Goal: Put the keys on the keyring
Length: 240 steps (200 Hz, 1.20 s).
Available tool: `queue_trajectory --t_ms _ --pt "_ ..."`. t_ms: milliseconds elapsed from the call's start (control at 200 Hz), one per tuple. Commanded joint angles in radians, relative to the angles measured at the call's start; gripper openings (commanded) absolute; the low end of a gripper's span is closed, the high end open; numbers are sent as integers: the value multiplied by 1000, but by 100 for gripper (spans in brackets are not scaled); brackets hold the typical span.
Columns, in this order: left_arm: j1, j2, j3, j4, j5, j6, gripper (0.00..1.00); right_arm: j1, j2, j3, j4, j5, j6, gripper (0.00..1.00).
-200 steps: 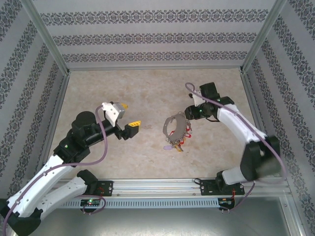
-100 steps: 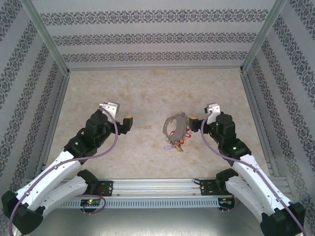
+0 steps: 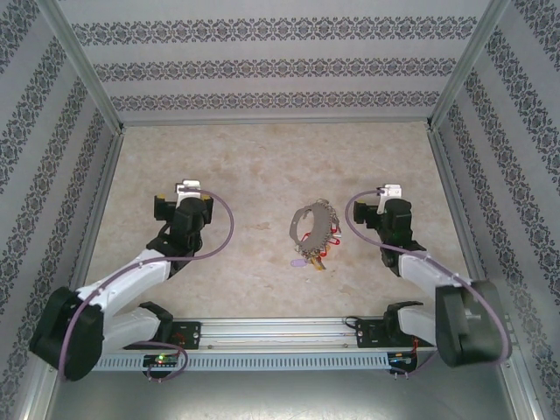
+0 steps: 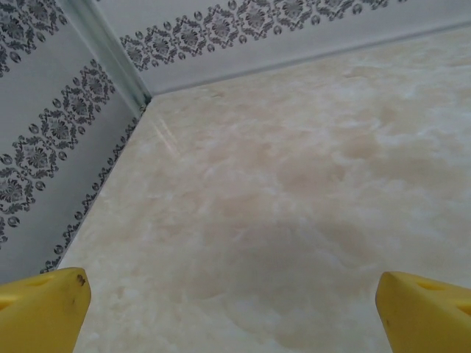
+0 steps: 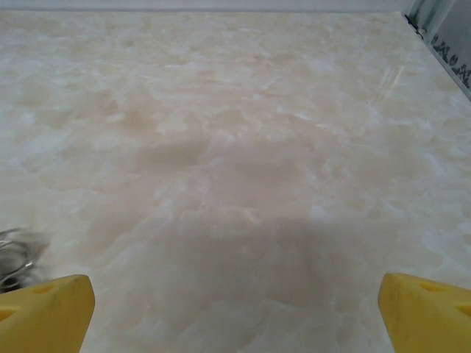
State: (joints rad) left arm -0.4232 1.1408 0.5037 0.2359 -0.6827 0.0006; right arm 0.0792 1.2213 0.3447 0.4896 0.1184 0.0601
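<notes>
From above, the keyring (image 3: 313,229) lies flat on the table (image 3: 254,157). Its keys (image 3: 324,248) are bunched along its near side, red tags showing. A second ago my right gripper (image 3: 386,206) was at the keyring's right edge with its jaws half closed. Now it has let go and drawn back, well to the keyring's right. My left gripper (image 3: 182,205) has folded back too, well to the keyring's left. Neither touches it, and I hold nothing.

At my left wrist, the yellow fingertips (image 4: 44,298) sit in the two bottom corners. The jaws are spread wide, with bare table between them.

At my right wrist the jaws are just as wide. A blurred bit of grey metal shows at the left edge, just beside one finger. I take it for the keyring's rim, though it is too smeared to be sure.

Letting go and retreating on both sides reads to me as the threading step being over — the keys seem gathered at the keyring. From this height I cannot tell whether each one is truly on the loop.
</notes>
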Motion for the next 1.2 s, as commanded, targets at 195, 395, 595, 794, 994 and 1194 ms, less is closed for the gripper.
queue_trajectory --t_ms 195,395,595,794,994,1194 --pt "167 280 -130 599 190 96 100 -26 257 28 409 -26 -60 98" --pt "283 370 -165 755 314 50 100 -34 290 31 424 13 -34 98" --pt "329 397 -181 807 437 36 100 -55 290 38 406 2 -10 98" --pt "357 426 -183 793 507 12 100 -55 286 31 417 1 -14 98" --pt "353 466 -202 905 465 22 100 -47 288 34 411 2 -22 98" --pt "350 453 -180 839 463 16 100 -45 289 37 409 1 -22 98"
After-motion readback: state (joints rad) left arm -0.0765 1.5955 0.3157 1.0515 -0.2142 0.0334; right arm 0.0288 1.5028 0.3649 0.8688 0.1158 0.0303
